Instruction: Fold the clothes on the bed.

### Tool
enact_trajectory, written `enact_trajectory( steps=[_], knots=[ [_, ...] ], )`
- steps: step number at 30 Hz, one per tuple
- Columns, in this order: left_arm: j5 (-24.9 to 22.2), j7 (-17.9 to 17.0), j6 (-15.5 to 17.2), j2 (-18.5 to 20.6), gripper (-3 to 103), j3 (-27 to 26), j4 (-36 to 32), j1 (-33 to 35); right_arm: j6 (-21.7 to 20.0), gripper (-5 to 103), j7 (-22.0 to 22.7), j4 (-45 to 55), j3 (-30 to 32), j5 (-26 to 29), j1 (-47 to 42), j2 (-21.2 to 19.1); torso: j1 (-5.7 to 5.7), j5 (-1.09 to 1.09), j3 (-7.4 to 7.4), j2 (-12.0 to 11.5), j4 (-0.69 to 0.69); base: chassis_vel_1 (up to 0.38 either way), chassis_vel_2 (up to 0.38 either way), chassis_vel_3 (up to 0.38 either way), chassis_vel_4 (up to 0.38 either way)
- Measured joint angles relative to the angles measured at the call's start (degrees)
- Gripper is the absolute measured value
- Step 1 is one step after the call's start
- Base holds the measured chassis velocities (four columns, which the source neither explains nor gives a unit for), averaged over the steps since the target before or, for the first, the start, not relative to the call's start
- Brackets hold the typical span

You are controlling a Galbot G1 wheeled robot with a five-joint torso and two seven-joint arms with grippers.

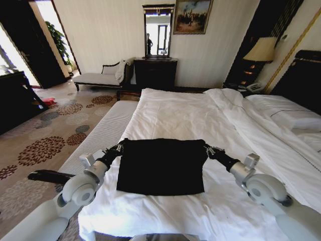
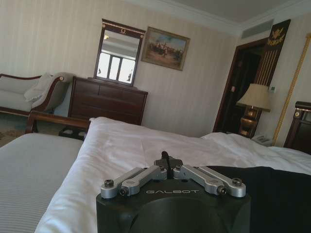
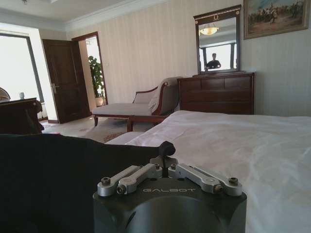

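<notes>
left gripper (image 1: 119, 147): pinching shirt (image 1: 163, 165) corner, fingers seemingly closed | right gripper (image 1: 207, 148): pinching opposite corner | bed (image 1: 190, 115): lying under shirt

Right gripper (image 3: 164, 151): dark body marked GALBOT, silver linkage bars folded inward, jaws drawn together at a dark tip pinching the edge of the black cloth.
Clothes (image 3: 53, 179): black fabric held up as a broad dark sheet beside the gripper, its upper edge running level from the jaws toward the door side.
Bed (image 3: 252, 145): white duvet stretching away past the gripper, lightly creased.
Dresser (image 3: 216, 93): dark wood, against the striped wall, beyond the bed.
Mirror (image 3: 217, 41): upright on the dresser, reflecting a ceiling lamp and a person.
Painting (image 3: 277, 17): framed, just beside the mirror.
Chaise (image 3: 138, 104): pale cushion, dark curved frame, next to the dresser.
Door (image 3: 60, 80): dark wood, beside a bright opening with a tall plant (image 3: 95, 80).
</notes>
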Motion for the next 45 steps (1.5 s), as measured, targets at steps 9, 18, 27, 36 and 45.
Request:
enact_trajectory(
  steps=[9, 18, 27, 36, 45],
  knots=[
    [-3.11, 2.21, -0.69, 1.70, 1, -9.19, -4.78, 3.97, 1.09, 1, -0.54, 4.87, 9.24, 0.36, -5.20, 2.70, 0.00, 0.00, 0.00, 0.00, 0.00, 0.000, 0.000, 0.000, 0.000],
    [-4.17, 3.36, -1.36, 2.02, 1, -16.96, -10.04, 9.81, 1.96, 1, -1.97, 9.83, 19.50, 0.73, -12.82, 5.90, 0.00, 0.00, 0.00, 0.00, 0.00, 0.000, 0.000, 0.000, 0.000],
    [-4.73, 2.61, -1.07, -1.52, 1, -21.39, -10.66, 18.27, 0.37, 1, -0.75, 16.19, 25.86, 0.91, -21.66, 9.87, 0.00, -0.02, 0.00, 0.01, -0.01, 0.000, 0.000, 0.000, 0.000],
    [-4.91, -0.42, -0.34, -0.72, 1, -14.71, -10.48, 15.56, -4.84, 1, 4.07, 14.47, 22.96, 2.96, -18.44, 8.07, -0.01, 0.00, 0.00, 0.01, -0.01, 0.000, 0.000, 0.000, 0.000],
    [-11.41, -2.08, 0.82, 0.72, 1, -2.61, -0.27, -2.76, -8.79, 1, 11.16, 4.79, -0.16, 5.69, 1.66, 1.50, 0.01, -0.02, 0.01, 0.00, 0.02, 0.000, 0.000, 0.000, 0.000]
  ],
)
